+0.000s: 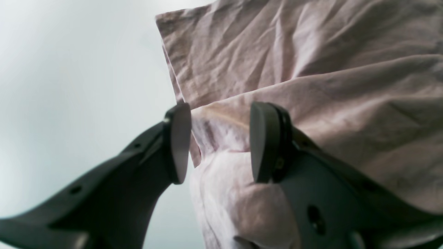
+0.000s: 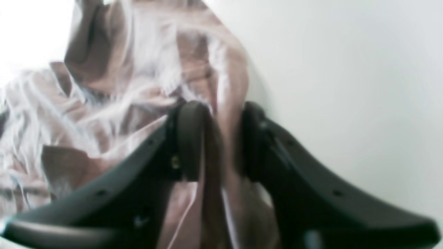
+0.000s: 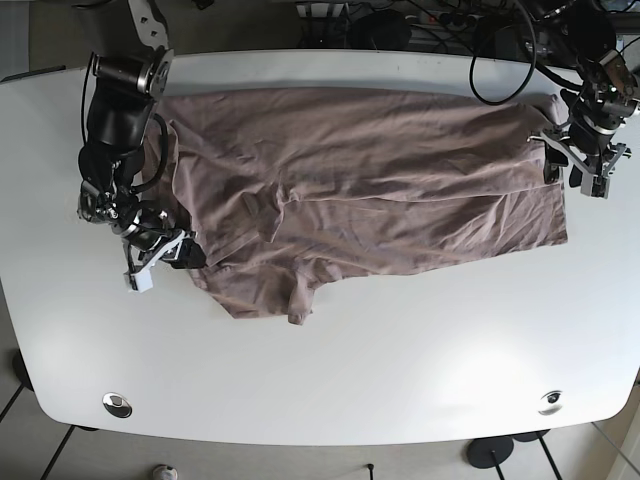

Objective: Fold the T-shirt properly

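Bright even light; right wrist view blurred, glare top left; base view sharp.

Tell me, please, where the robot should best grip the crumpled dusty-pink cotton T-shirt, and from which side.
Probably at the free corner of the crumpled dusty-pink cotton T-shirt near its lower right edge, approaching from the table's right side: there the cloth lies flat with an exposed edge, not bunched like the left.

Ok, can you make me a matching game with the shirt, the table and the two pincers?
Things:
1. T-shirt
2. table
3. left pincer
4. right pincer

Descriptions:
A. white
B. at the shirt's end on the base view's right
C. brownish-pink and wrinkly
D. at the shirt's end on the base view's left

Pairs: 1-C, 2-A, 3-B, 4-D
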Action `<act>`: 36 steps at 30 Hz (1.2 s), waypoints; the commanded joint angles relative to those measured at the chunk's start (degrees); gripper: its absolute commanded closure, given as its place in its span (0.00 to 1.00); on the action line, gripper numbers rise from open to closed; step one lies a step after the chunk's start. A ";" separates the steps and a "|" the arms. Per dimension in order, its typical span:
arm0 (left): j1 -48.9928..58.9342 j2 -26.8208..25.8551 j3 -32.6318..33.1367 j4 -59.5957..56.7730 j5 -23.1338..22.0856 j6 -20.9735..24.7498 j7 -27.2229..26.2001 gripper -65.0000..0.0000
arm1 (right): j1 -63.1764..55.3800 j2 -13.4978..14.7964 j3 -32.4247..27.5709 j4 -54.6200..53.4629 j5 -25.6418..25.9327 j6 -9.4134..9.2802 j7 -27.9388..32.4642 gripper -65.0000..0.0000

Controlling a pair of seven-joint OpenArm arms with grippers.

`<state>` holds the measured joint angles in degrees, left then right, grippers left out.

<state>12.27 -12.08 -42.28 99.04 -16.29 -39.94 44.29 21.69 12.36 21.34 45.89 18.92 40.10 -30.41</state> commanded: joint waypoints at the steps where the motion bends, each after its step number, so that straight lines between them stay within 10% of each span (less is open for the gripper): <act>1: -0.36 -1.07 -0.40 0.96 -0.54 -0.06 -1.00 0.62 | 0.59 0.43 -0.02 0.05 -0.68 -0.10 -0.22 0.82; 10: -4.93 -0.98 -0.75 -2.12 1.04 0.25 -0.03 0.62 | 0.68 0.17 0.06 0.31 -0.68 -0.84 0.04 0.97; 15: -13.37 -1.33 -0.75 -10.30 2.27 14.05 5.16 0.55 | 0.68 0.08 0.06 0.40 -0.68 -1.90 0.04 0.97; 19: -17.86 -2.47 -0.75 -19.35 2.01 14.41 5.07 0.25 | 0.59 0.08 0.06 0.40 -0.68 -1.90 0.04 0.97; 30: -22.87 -4.85 -0.22 -35.44 1.92 13.53 4.89 0.26 | 0.42 0.08 0.06 0.40 -0.59 -1.90 0.04 0.97; 36: -27.35 -5.81 -0.22 -46.78 2.36 5.97 4.89 0.84 | 0.24 0.26 0.06 0.40 2.84 -1.81 0.04 0.97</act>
<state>-15.22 -17.82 -42.81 52.45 -16.49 -34.20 45.54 20.95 11.92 21.39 45.67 22.24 38.44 -30.11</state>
